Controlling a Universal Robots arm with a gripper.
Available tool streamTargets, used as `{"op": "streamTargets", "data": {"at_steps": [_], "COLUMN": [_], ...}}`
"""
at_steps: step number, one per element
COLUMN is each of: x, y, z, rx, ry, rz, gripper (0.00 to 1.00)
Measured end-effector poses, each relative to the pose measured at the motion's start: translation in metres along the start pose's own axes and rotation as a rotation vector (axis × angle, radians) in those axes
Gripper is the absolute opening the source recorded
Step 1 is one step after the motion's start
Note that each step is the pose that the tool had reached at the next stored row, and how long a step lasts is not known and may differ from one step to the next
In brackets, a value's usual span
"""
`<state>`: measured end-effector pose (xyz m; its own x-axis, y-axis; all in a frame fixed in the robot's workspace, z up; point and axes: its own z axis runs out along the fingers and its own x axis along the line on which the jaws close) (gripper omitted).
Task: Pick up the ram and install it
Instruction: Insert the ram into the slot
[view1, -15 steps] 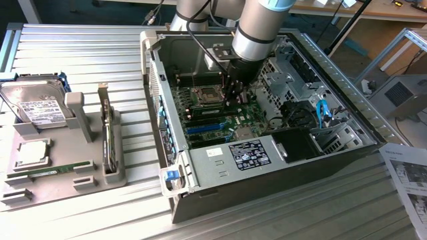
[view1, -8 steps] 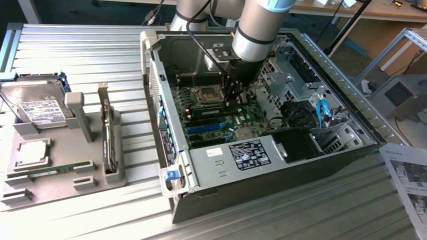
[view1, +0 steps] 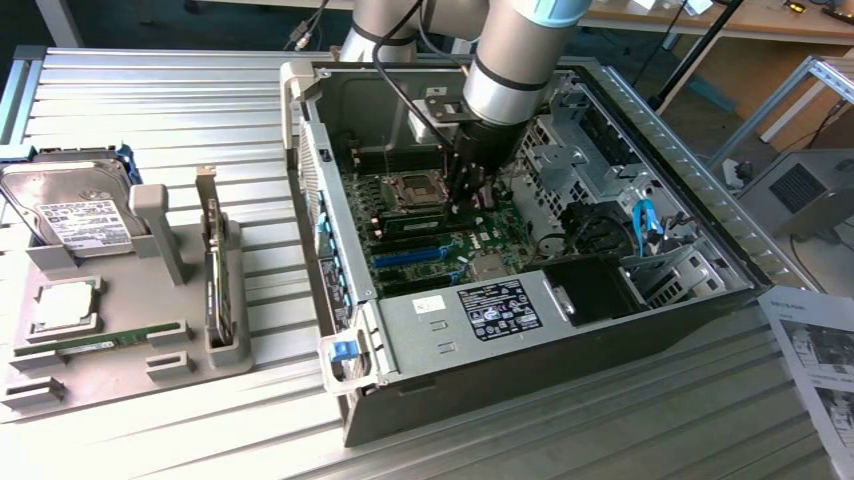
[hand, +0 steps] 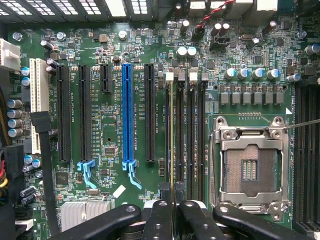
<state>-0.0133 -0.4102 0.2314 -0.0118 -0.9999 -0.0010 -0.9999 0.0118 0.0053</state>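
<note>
Green and seen edge-on, the ram (hand: 172, 135) stood clamped between the fingers of the end effector (hand: 173, 210). It was lined up with the outermost of the black memory slots (hand: 190, 135) beside the CPU socket (hand: 250, 167). In the exterior view, the end effector (view1: 469, 203) reached down onto the motherboard (view1: 427, 235) inside the open computer case (view1: 441, 370) on the ribbed metal counter (view1: 174, 120).

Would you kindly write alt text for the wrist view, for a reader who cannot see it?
The gripper holds the ram edge-on, lined up along one of the memory slots on the green motherboard. An empty CPU socket lies on one side of the memory slots; long black expansion slots and one blue slot lie on the other.
</note>
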Motion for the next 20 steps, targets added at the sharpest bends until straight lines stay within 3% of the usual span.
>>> {"op": "streamTargets", "data": {"at_steps": [3, 7, 13, 20], "x": [0.0002, 0.0007, 0.0008, 0.0007], "y": [0.0001, 0.0002, 0.0003, 0.0003], "z": [0.0002, 0.0001, -0.0008, -0.0097], "rx": [0.0002, 0.0, 0.0, 0.0], "ry": [-0.0005, -0.0001, 0.0, 0.0002], "rz": [0.0, 0.0, 0.0, 0.0], "gripper": [0.13, 0.38, 0.38, 0.38]}}
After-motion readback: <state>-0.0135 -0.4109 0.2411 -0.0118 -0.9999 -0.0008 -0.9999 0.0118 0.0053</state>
